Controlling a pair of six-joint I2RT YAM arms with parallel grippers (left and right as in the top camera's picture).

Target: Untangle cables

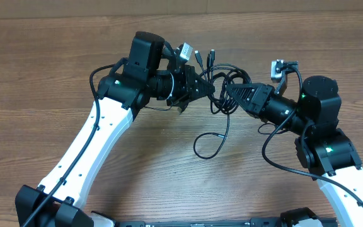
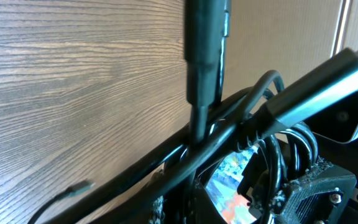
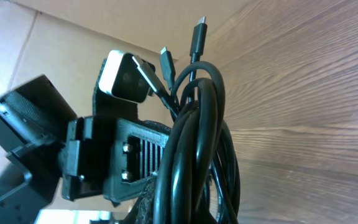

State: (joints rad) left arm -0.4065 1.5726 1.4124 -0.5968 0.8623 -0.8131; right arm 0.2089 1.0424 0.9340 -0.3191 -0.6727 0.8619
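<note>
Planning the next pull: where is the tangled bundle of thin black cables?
Overhead view, centre: the tangled bundle of thin black cables sits between the left gripper and right gripper, both shut on it.

The table (image 1: 55, 57) is brown wood with thin wavy lines running across it. The cables (image 3: 197, 143) are black. The left arm (image 1: 84, 151) and the right arm (image 1: 351, 189) are white and black, each with a tiny green light.

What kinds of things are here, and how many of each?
Robot arms: 2 (left arm, right arm)
Tangle of black cables: 1, strands too wound to count
Wooden table: 1
Total: 4
</note>
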